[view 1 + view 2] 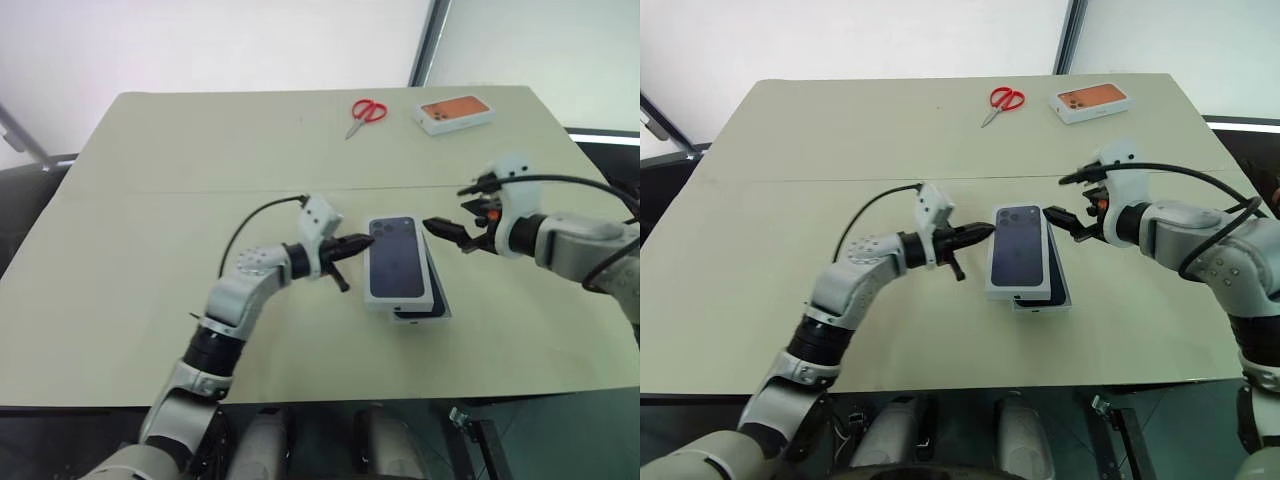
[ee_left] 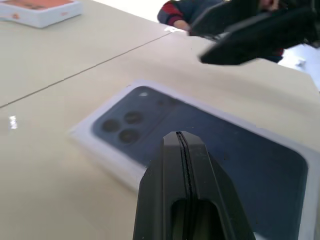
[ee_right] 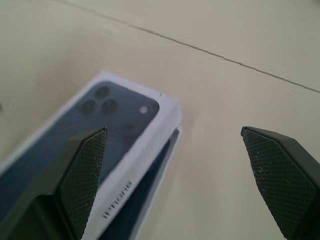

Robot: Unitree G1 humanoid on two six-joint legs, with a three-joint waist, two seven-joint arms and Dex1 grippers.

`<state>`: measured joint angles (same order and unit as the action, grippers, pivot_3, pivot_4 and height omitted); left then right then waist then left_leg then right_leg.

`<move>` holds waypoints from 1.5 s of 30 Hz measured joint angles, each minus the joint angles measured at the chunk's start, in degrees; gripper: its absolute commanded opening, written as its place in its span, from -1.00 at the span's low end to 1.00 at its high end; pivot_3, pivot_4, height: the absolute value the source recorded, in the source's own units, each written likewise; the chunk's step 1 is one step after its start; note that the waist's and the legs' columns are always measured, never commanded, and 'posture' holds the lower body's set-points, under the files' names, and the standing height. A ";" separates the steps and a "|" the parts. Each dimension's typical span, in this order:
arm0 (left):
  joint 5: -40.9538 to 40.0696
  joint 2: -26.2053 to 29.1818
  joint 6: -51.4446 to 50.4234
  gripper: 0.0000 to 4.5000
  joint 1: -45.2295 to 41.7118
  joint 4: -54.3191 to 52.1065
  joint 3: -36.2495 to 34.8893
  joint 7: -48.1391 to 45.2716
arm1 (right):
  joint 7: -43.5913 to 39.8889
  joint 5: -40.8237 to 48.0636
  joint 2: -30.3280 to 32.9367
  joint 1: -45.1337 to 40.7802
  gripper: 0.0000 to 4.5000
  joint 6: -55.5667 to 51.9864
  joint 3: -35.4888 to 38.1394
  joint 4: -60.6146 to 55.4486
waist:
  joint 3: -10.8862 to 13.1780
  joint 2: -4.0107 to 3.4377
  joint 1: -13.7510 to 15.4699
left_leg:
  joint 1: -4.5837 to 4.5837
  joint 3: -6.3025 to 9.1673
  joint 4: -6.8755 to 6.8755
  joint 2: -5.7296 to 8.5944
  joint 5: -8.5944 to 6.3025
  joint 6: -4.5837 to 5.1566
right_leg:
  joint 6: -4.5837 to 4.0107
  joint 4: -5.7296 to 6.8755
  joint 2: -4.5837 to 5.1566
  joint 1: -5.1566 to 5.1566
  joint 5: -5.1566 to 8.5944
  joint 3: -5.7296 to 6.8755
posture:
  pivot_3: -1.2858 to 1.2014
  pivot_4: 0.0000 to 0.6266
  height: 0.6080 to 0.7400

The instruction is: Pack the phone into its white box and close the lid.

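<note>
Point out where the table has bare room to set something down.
Bare: the table's left half beside the left end effector, and the near strip below the lid. Crowded: centre, and the far edge with scissors and orange-topped box.

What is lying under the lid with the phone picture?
Under the lid, set askew, the white box sticks out on one side, with the dark phone showing inside. The lid covers the rest.
</note>
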<state>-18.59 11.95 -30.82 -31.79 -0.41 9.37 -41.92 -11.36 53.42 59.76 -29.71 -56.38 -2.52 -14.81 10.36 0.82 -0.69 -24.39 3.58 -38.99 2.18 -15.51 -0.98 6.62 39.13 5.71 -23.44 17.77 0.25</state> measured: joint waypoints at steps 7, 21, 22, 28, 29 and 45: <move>0.78 9.40 -4.66 -1.00 3.37 -4.25 0.90 -1.71 | -12.16 -16.29 3.51 1.00 -0.98 6.31 -5.47 -0.45 | 0.01 -0.02 0.21 | 0.00 0.01 0.00 0.04 0.00 -0.02 | 0.00 -0.01 0.05 0.01 0.00 0.00 | 0.03 -0.52 0.35; 6.88 4.27 -5.04 -1.00 -0.81 -1.04 11.32 -1.43 | -24.22 -35.90 3.17 5.13 -0.98 14.37 -11.46 -3.09 | 0.01 -0.02 0.13 | 0.00 -0.01 -0.01 0.12 0.01 -0.03 | 0.00 -0.04 0.16 0.01 0.00 0.01 | 0.03 -0.52 0.35; 6.89 3.53 -5.04 -1.00 -0.90 -0.99 11.96 -1.51 | -24.88 -36.16 2.94 5.21 -0.98 14.37 -11.42 -3.34 | 0.01 -0.02 0.14 | 0.00 0.00 -0.01 0.12 0.01 -0.03 | 0.00 -0.03 0.16 0.01 0.00 0.01 | 0.03 -0.52 0.35; 6.80 1.86 -5.07 -1.00 -0.91 -0.95 12.38 -1.86 | -28.01 -37.54 2.30 6.80 -0.98 14.46 -10.14 -4.79 | 0.01 -0.02 0.12 | 0.00 0.00 -0.02 0.12 0.01 -0.03 | 0.00 -0.03 0.15 0.01 0.00 0.01 | 0.03 -0.52 0.35; 6.79 1.69 -5.15 -1.00 -0.90 -0.95 12.37 -1.87 | -28.38 -37.67 2.23 6.90 -0.98 14.45 -9.97 -4.82 | 0.01 -0.02 0.15 | 0.00 0.00 -0.02 0.12 0.01 -0.03 | 0.00 -0.03 0.16 0.02 0.00 0.01 | 0.03 -0.52 0.35; 5.60 0.74 -6.02 -1.00 -0.48 -3.58 12.49 -4.27 | -33.28 -41.40 1.90 9.67 -0.98 14.51 -7.25 -5.36 | 0.01 -0.02 0.19 | 0.00 0.00 -0.04 0.13 0.01 -0.03 | 0.00 -0.03 0.17 0.03 0.00 0.00 | 0.03 -0.52 0.35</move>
<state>-12.99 12.69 -36.83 -32.28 -3.99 21.87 -46.19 -44.64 12.03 61.66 -20.04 -41.86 -9.76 -20.17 10.37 0.80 -0.50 -24.39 3.58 -39.02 2.31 -15.50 -1.01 6.62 39.10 5.87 -23.42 17.77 0.25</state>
